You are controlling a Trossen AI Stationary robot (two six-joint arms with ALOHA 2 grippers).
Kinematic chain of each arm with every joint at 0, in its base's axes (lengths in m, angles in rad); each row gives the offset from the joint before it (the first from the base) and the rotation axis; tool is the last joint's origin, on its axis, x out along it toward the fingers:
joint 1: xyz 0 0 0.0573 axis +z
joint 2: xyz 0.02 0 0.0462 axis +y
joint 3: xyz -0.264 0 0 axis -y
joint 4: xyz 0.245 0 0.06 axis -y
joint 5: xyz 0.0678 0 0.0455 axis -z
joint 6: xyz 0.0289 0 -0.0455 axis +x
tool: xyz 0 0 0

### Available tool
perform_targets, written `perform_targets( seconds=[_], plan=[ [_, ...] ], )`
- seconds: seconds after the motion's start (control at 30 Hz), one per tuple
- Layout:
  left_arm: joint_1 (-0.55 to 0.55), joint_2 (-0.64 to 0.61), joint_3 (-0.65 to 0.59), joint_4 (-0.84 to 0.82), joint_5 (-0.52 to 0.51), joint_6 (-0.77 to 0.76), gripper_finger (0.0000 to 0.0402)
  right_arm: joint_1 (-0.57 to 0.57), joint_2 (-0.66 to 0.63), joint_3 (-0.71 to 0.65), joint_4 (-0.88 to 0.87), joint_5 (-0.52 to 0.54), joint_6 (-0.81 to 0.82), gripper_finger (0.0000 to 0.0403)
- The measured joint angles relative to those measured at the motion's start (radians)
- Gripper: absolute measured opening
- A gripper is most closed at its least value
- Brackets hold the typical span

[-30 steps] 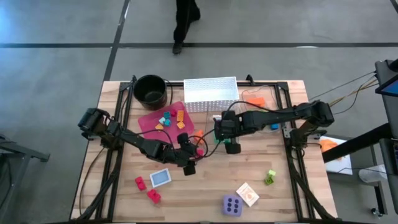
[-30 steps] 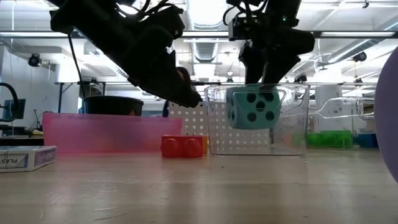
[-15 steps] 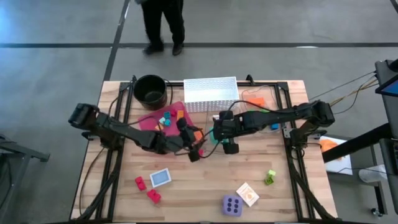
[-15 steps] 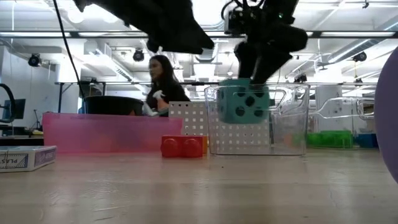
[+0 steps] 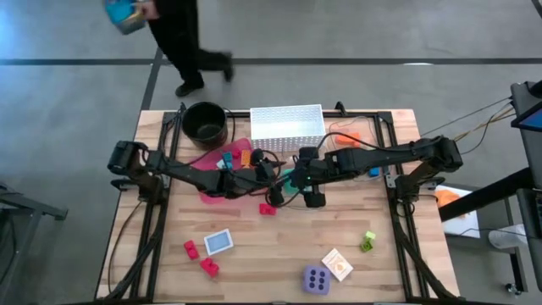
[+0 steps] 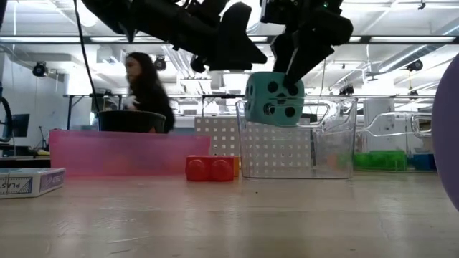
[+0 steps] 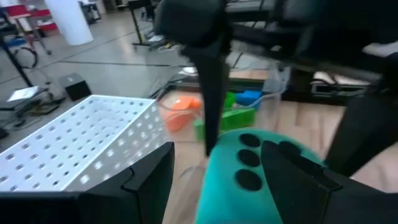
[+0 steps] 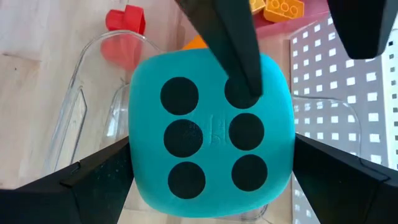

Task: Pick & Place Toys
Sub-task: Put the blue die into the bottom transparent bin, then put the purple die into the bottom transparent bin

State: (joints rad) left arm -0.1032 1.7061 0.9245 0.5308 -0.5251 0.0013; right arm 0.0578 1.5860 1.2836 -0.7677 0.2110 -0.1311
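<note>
The right gripper [image 6: 281, 75] holds the teal die [image 6: 274, 99] between its fingers, lifted clear of the bench [image 5: 279, 254] and hanging over the clear bin [image 6: 326, 143]; in the right wrist view the die [image 8: 211, 127] fills the gap between the fingers, six-dot face toward the camera. The left gripper [image 5: 273, 174] sits just beside the right one, nearly meeting it over the middle of the bench, with its fingers parted and nothing seen between them; the left wrist view shows the die [image 7: 261, 168] close ahead of its fingers. Under and just beside the left gripper lies a red brick [image 5: 268, 207], and behind that arm is the pink tray [image 5: 203, 188] with small bricks [image 5: 229, 161] in it. Beyond both grippers stand the white basket [image 5: 287, 127] and the black pot [image 5: 204, 122]. Well away from the grippers, toward the bench's near edge, lie two red bricks [image 5: 200, 258], a card box [image 5: 218, 242], a purple die [image 5: 316, 279], a flat card [image 5: 337, 265] and a green brick [image 5: 367, 241]. A person [image 5: 182, 42] walks on the floor past the far edge
</note>
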Motion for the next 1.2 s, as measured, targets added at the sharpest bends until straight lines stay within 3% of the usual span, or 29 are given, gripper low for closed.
perform_targets(
  seconds=[0.17, 0.4, 0.57, 0.73, 1.2],
  plan=[
    [0.002, 0.003, 0.007, 0.006, 0.002, -0.024, 0.0242, 0.000, 0.001, -0.022, 0.004, 0.000, 0.000, 0.0398],
    [0.011, 0.105, 0.039, 0.022, 0.002, -0.064, 0.0243, 0.000, 0.001, -0.033, 0.050, -0.001, 0.000, 0.0398],
    [0.029, 0.140, 0.095, -0.076, 0.004, -0.062, 0.0243, 0.000, -0.003, -0.043, 0.040, -0.001, 0.012, 0.0398],
    [0.052, 0.150, 0.101, -0.167, 0.002, -0.104, 0.0243, 0.002, -0.012, -0.041, 0.053, -0.001, 0.012, 0.0398],
    [0.052, 0.112, 0.103, -0.206, 0.003, -0.105, 0.0243, 0.004, -0.033, -0.046, 0.021, -0.002, 0.011, 0.0398]
  ],
)
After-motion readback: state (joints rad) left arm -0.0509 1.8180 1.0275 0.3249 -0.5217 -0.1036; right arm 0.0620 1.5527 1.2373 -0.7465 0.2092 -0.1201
